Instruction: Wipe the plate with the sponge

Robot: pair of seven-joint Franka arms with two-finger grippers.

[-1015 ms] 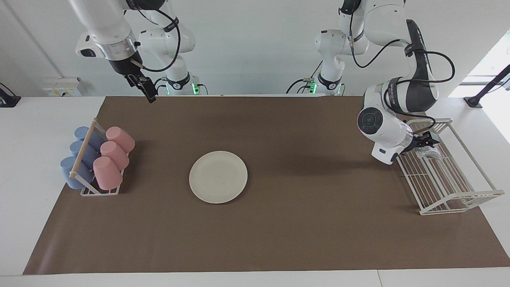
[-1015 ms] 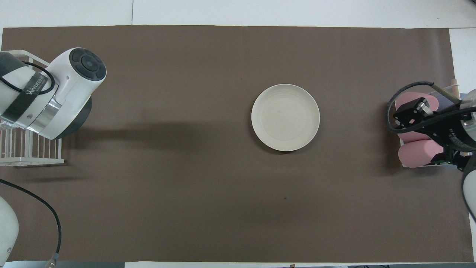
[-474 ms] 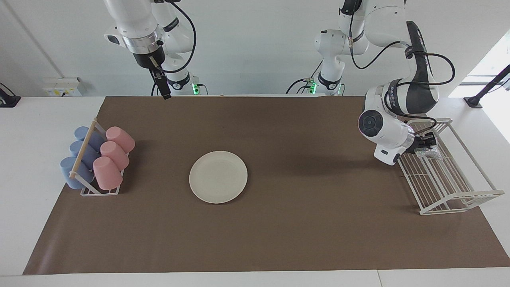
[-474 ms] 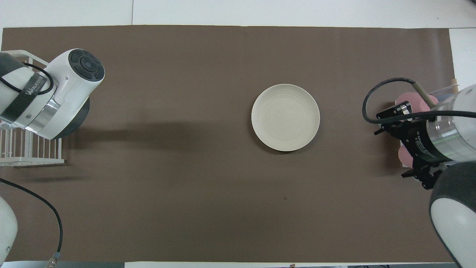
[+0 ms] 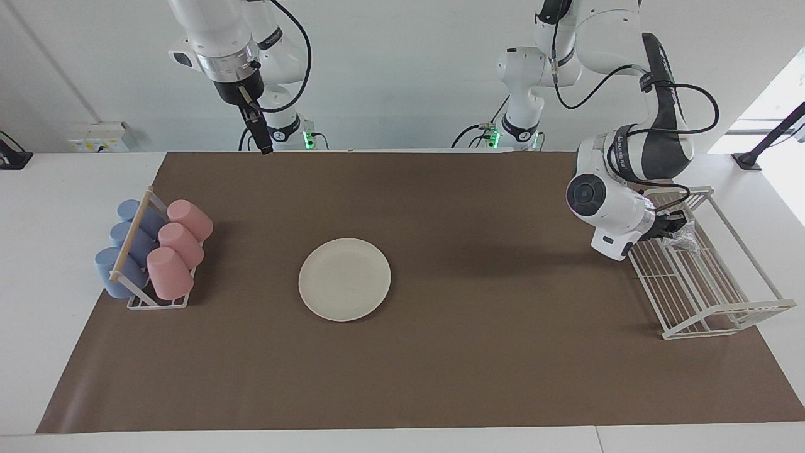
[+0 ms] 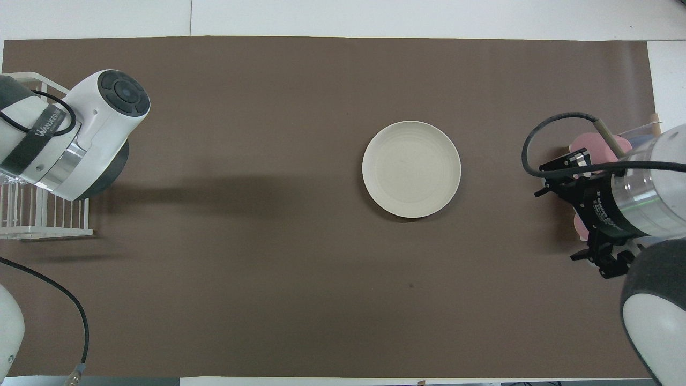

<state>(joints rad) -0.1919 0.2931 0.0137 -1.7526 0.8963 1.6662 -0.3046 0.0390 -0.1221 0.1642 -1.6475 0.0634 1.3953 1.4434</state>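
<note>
Sponge (image 5: 683,239) sitting in the white wire rack (image 5: 710,289) at the left arm's end of the counter (image 5: 440,377), about 3 o'clock from the plate in the facing view, well apart from it. Left claw (image 5: 674,228) reached down into the rack's end nearer the robots, fingertips pressed together on the glittery pad, apparently pinching it, though whether lifted clear of the wires cannot be told. Plate (image 5: 344,279) lying flat and bare on the brown mat (image 5: 440,377), roughly mid-counter, nothing touching it. Right claw (image 5: 266,148) hanging high over the mat near the cup holder, at about 10 o'clock from the plate, spread and empty, waiting. Blue and pink cups (image 5: 154,248) stacked on their sides in a small holder at 9 o'clock from the plate, no part in this job. Step in hand, by judgement: pickup of the sponge, wiping not yet begun. Next move likely calling for a lift straight up out of the rack without snagging the wires, then a carry over toward the plate and a gentle press down onto its surface
</note>
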